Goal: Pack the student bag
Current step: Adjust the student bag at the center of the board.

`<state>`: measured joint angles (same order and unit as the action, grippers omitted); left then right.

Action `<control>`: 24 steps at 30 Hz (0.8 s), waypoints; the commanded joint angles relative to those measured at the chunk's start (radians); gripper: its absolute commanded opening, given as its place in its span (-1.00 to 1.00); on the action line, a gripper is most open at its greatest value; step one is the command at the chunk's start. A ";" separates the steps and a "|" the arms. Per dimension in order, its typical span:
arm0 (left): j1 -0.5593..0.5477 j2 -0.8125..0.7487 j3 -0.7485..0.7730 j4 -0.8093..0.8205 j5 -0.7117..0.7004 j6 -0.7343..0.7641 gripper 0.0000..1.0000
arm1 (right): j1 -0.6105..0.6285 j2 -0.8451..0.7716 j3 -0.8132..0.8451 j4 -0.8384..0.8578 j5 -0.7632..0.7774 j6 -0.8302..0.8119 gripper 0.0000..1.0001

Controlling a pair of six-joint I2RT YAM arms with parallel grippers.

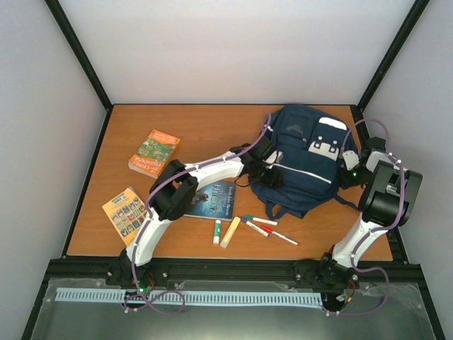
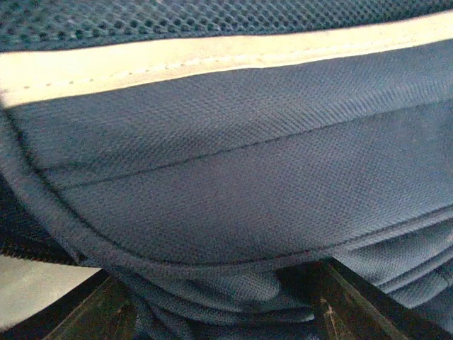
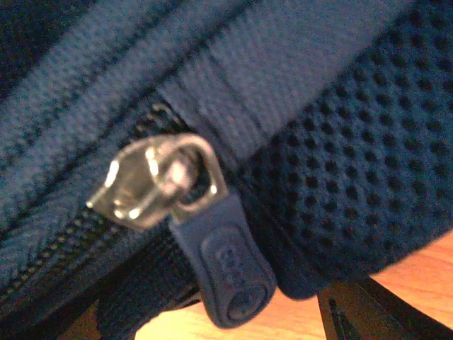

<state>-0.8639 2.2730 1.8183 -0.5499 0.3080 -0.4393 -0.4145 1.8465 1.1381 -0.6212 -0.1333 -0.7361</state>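
Starting at the left edge of the table [image 1: 205, 117], a yellow picture booklet [image 1: 126, 212] lies close to the rim. An orange-and-green paperback [image 1: 154, 152] sits farther back, apart from it. Bare wood runs from the paperback along the far edge to the bag. Toward the middle, a dark-covered book [image 1: 212, 200] lies partly under the left arm. Just in front of it, near the front edge, lie a white stick [image 1: 217, 231], a yellow stick [image 1: 230, 231] and a green-capped pen [image 1: 260, 220] among other thin pens.

The student bag [image 1: 304, 159] lies flat on the far right of the table. Its right side is near the table's right rim, and its straps trail toward the pens. The left gripper [image 1: 267, 170] is pressed against the bag's left edge. In its wrist view navy cloth and a pale stripe fill the picture, with folds bunched between the dark fingers [image 2: 354, 308]; whether they pinch the cloth cannot be told.

The right gripper [image 1: 350, 170] meets the bag's right edge, in the narrow strip between bag and rim. Its camera looks closely at a metal zipper slider [image 3: 152, 184] with a navy rubber pull [image 3: 230, 280] hanging over the wood. Both fingers show, standing apart, so it is partly open.
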 commanded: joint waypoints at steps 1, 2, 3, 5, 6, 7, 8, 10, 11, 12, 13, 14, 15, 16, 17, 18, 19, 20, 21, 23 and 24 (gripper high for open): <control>-0.074 -0.017 0.031 0.026 0.082 0.003 0.33 | 0.026 0.046 0.012 0.002 -0.096 0.004 0.37; -0.077 -0.021 0.021 0.029 0.081 -0.002 0.33 | 0.026 0.043 0.014 0.002 -0.101 0.004 0.37; -0.080 -0.027 0.008 0.035 0.080 -0.006 0.33 | 0.026 0.042 0.015 0.002 -0.106 0.003 0.37; -0.089 -0.041 -0.024 0.049 0.081 -0.011 0.33 | 0.026 0.047 0.023 -0.001 -0.114 0.004 0.37; -0.096 -0.051 -0.046 0.056 0.082 -0.013 0.33 | 0.026 0.049 0.027 -0.003 -0.119 0.007 0.37; -0.102 -0.059 -0.063 0.057 0.087 -0.013 0.32 | 0.026 0.051 0.032 -0.006 -0.125 0.009 0.37; -0.111 -0.066 -0.076 0.084 0.093 -0.013 0.33 | 0.026 0.051 0.036 -0.012 -0.131 0.011 0.37; -0.132 -0.080 -0.097 0.106 0.103 -0.008 0.32 | 0.026 0.051 0.040 -0.022 -0.150 0.014 0.37; -0.144 -0.084 -0.102 0.108 0.107 -0.004 0.32 | 0.026 0.051 0.041 -0.023 -0.153 0.016 0.37; -0.157 -0.088 -0.104 0.108 0.107 0.005 0.32 | 0.028 0.052 0.042 -0.024 -0.154 0.017 0.37; -0.169 -0.091 -0.106 0.103 0.100 0.014 0.32 | 0.027 0.054 0.044 -0.024 -0.152 0.019 0.37; -0.180 -0.096 -0.108 0.100 0.091 0.024 0.32 | 0.028 0.056 0.044 -0.027 -0.151 0.021 0.37; -0.189 -0.103 -0.114 0.099 0.080 0.031 0.32 | 0.028 0.057 0.042 -0.026 -0.150 0.023 0.37; -0.195 -0.110 -0.124 0.104 0.073 0.036 0.33 | 0.028 0.057 0.043 -0.029 -0.146 0.025 0.37; -0.196 -0.121 -0.140 0.109 0.068 0.036 0.33 | 0.028 0.055 0.041 -0.033 -0.143 0.030 0.37; -0.196 -0.135 -0.159 0.117 0.058 0.033 0.33 | 0.027 0.049 0.036 -0.034 -0.133 0.040 0.37; -0.196 -0.153 -0.178 0.120 0.038 0.033 0.33 | 0.025 0.036 0.030 -0.034 -0.125 0.046 0.37; -0.196 -0.174 -0.198 0.120 0.014 0.034 0.33 | 0.026 0.018 0.021 -0.035 -0.121 0.052 0.37; -0.197 -0.201 -0.225 0.122 -0.003 0.040 0.34 | 0.024 0.000 0.016 -0.039 -0.118 0.056 0.37; -0.196 -0.265 -0.281 0.134 -0.024 0.051 0.36 | 0.016 -0.045 0.018 -0.063 -0.109 0.066 0.38; -0.197 -0.303 -0.311 0.140 -0.030 0.053 0.38 | 0.009 -0.061 0.026 -0.079 -0.101 0.068 0.38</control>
<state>-1.0462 2.1067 1.5742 -0.4870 0.2977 -0.4404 -0.4118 1.8690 1.1687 -0.6064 -0.1837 -0.6975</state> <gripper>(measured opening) 0.679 0.687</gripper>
